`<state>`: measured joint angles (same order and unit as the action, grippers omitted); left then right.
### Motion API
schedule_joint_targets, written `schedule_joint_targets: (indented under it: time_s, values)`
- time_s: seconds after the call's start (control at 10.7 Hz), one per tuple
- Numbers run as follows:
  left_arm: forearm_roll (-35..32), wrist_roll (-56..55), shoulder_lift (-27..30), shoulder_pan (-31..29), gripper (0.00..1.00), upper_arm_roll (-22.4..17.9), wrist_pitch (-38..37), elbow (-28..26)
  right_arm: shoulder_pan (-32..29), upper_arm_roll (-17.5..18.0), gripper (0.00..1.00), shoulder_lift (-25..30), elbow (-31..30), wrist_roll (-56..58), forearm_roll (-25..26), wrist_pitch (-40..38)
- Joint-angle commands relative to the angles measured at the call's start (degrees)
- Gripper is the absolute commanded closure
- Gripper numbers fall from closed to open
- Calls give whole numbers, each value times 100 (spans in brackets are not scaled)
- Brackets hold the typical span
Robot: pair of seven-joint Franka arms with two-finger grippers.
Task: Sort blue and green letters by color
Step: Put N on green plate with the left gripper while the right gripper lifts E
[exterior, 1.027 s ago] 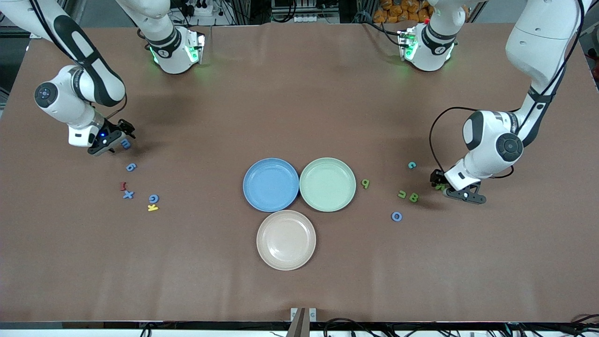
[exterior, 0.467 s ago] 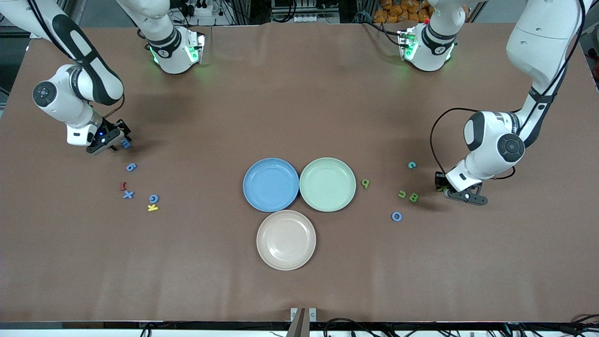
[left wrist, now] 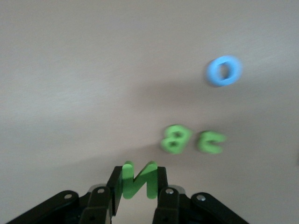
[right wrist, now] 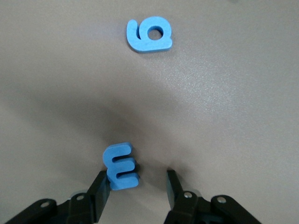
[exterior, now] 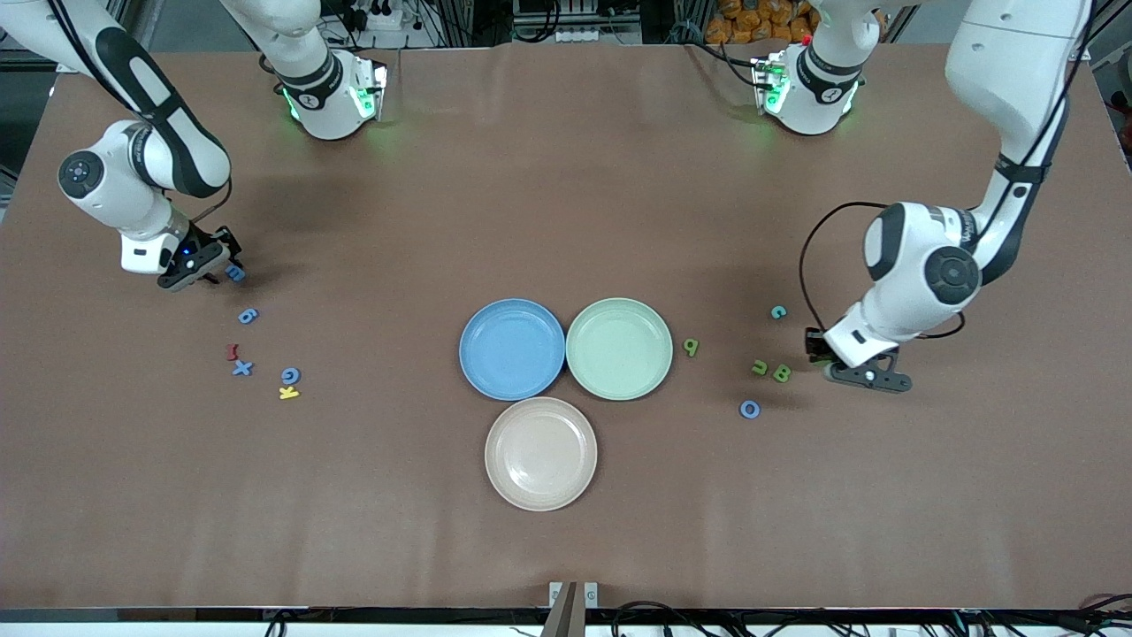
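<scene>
Toward the left arm's end of the worktop, the left gripper [left wrist: 136, 189] pinches a green N [left wrist: 138, 178] between closed fingers; carry it level to the green plate [exterior: 619, 348]. The right gripper [right wrist: 135, 186] stands parted, one finger touching a blue E [right wrist: 121, 166]; centre before squeezing.

Even, bright light falls from above on the brown counter [exterior: 566, 221], with no glare. Soft, short shadows lie under both arms and beside the plates. Green lamps glow at the arm bases. The front view is sharp throughout. The left wrist view is smeared: the B [left wrist: 175, 139] and O [left wrist: 224, 71] look fuzzy. The right wrist view is crisp, with a faint shadow around the E [right wrist: 121, 166].
</scene>
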<state>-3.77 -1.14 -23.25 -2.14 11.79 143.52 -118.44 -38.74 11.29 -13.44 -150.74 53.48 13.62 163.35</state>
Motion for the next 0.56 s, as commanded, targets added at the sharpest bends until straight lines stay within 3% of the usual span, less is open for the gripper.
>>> schedule_joint_targets:
  time_s: [0.0,0.19,0.47]
  values:
    - [-54,-1350,23,862,100,-28,-465,540,41,-21,40,-159,10,-127,133,171]
    - [-1,-1922,-134,1310,100,-28,-465,891,139,-39,40,-141,10,-189,133,171]
    - [8,-3266,-845,2128,100,-37,-465,1664,147,-39,38,-141,10,-189,133,171]
